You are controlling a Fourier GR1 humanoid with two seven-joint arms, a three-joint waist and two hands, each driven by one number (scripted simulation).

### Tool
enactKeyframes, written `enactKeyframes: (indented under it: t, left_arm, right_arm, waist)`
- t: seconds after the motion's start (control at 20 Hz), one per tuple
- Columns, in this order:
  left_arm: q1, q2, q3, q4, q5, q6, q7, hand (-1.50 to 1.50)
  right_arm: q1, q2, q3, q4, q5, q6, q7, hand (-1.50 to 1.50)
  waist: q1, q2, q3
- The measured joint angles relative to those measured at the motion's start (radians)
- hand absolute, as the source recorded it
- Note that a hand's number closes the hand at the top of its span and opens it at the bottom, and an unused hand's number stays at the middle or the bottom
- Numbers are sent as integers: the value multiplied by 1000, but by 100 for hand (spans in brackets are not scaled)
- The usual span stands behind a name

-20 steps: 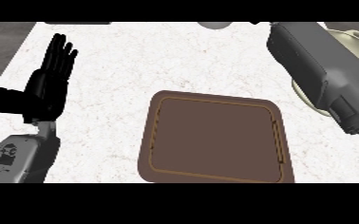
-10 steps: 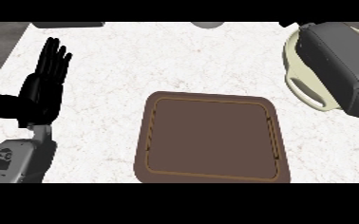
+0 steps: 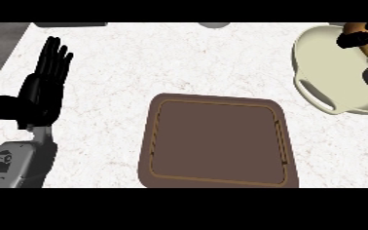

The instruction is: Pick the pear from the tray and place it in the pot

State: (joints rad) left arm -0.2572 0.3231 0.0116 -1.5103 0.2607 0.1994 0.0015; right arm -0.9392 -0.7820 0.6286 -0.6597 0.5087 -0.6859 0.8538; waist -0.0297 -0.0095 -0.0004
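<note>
The brown tray [image 3: 155,141] lies at the middle of the counter with nothing on it. A cream pot [image 3: 323,73] with side handles stands at the right edge. Over the pot's far right rim, a brownish pear [image 3: 356,28] shows at the picture's edge. A black finger of my right hand [image 3: 350,40] is curled across it, and the rest of that hand is out of view. My left hand [image 3: 45,85] rests open at the far left, fingers up, well away from the tray.
A grey round object [image 3: 213,25] and a dark flat thing [image 3: 69,24] lie at the counter's far edge. The counter's left edge runs close behind my left hand. White speckled counter lies between the tray and the pot.
My right forearm, which lay across the pot, has drawn off to the upper right, uncovering the pot's inside. The left hand has stayed in place.
</note>
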Motion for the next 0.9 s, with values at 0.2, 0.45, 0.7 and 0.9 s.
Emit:
enactKeyframes:
  t: [0.2,0.45,0.7,0.9]
  left_arm:
    - [9,-12,-2,-15,-9,-7,3,0]
    - [-10,-33,-10,-18,-26,-11,9,0]
    - [-36,-48,-16,-10,-39,-7,26,0]
    - [-45,-56,-18,1,-49,-6,16,0]
  right_arm:
    - [98,-47,-74,-17,-26,-25,-92,150]
    - [138,-26,-177,108,-47,-68,-250,150]
    - [149,2,-269,218,-115,-8,-381,150]
    - [168,24,-377,258,-232,63,-493,-150]
  waist:
    - [16,5,1]
    - [35,12,1]
    - [47,17,2]
    - [48,20,3]
